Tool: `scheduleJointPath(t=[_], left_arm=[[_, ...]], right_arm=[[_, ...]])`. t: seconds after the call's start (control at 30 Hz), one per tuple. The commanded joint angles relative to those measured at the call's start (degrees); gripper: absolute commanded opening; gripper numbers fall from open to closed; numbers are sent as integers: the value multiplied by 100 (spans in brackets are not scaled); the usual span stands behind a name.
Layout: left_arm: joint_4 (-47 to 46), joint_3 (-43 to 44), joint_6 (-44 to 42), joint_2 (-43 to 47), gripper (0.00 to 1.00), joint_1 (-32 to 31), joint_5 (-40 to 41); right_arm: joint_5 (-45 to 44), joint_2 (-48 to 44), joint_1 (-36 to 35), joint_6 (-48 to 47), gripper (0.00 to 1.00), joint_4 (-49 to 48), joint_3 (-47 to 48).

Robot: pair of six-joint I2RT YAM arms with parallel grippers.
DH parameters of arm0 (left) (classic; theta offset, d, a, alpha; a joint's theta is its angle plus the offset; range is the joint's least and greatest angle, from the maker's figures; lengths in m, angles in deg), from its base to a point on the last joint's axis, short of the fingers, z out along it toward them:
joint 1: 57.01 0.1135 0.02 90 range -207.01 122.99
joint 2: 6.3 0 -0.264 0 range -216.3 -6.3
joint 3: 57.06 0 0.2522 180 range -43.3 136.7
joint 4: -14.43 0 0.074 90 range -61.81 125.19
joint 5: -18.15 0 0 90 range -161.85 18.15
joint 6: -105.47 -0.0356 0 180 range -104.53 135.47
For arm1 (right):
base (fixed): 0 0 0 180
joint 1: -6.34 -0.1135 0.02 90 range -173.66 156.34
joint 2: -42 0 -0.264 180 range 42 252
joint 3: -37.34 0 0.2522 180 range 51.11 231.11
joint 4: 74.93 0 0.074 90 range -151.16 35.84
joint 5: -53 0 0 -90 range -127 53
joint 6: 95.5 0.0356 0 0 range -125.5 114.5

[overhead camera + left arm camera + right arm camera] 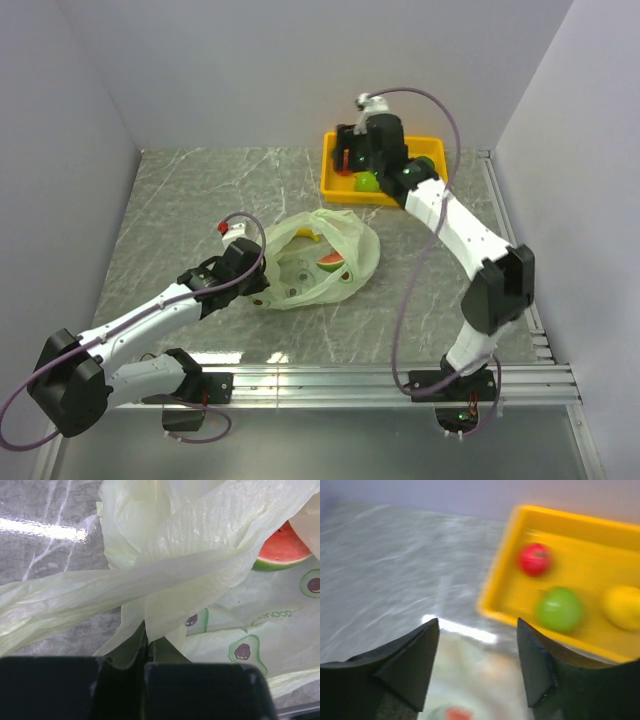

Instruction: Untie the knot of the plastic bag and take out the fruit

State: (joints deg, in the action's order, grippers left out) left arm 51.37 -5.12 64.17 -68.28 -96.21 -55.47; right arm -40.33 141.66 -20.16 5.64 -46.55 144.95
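Note:
The pale green plastic bag (322, 262) lies open mid-table; no knot shows. Inside it are a red watermelon slice (331, 261) and a yellow piece (310, 236). My left gripper (262, 287) is at the bag's left edge, shut on a fold of the bag (200, 540) in the left wrist view, with the slice (282, 547) beyond. My right gripper (350, 162) is open and empty over the left end of the yellow tray (330, 185). In the right wrist view the tray (495, 597) holds a red apple (535, 560), a green apple (560, 609) and a yellow fruit (622, 607).
The tray stands at the back, right of centre, near the rear wall. White walls close in the left, back and right sides. A metal rail (400, 378) runs along the near edge by the arm bases.

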Motion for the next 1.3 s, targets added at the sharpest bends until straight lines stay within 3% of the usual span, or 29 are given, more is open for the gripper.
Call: scheduleJointPath(t=[0.0,0.17,0.3,0.43,0.5,0.63,0.8,0.93,1.03,1.17,1.27], left_arm=[[-155,208,-133,-69,3,-9,199],[-270,191,-168,-86,3,-26,111],[-288,121,-151,-52,3,-44,76],[-296,-3,-142,133,2,-53,76],[-323,-90,-160,212,2,-61,58],[-323,-275,-178,440,1,-105,14],[-402,-661,-55,721,1,-211,-126],[-638,-943,112,845,1,-342,-232],[-841,-1127,200,801,1,-457,-328],[-1122,-1163,218,547,1,-615,-364],[-1219,-1014,192,301,1,-685,-320]], right_arm=[[753,-701,-1116,-454,63,323,-357],[1177,-966,-2182,-709,49,612,-1156],[1222,-738,-2561,-596,43,867,-1570],[353,-430,-2544,-604,34,1088,-1948],[-482,-333,-2360,-525,34,1149,-2124],[-1984,-192,-1974,-95,37,1202,-2405],[-2882,-508,-1429,1056,43,1106,-2993],[-3121,-684,-1340,1400,55,904,-3337],[-3033,-693,-1340,1374,73,667,-3478],[-3173,-386,-1340,1339,75,639,-3408],[-3322,-79,-1340,1365,69,806,-3250]])
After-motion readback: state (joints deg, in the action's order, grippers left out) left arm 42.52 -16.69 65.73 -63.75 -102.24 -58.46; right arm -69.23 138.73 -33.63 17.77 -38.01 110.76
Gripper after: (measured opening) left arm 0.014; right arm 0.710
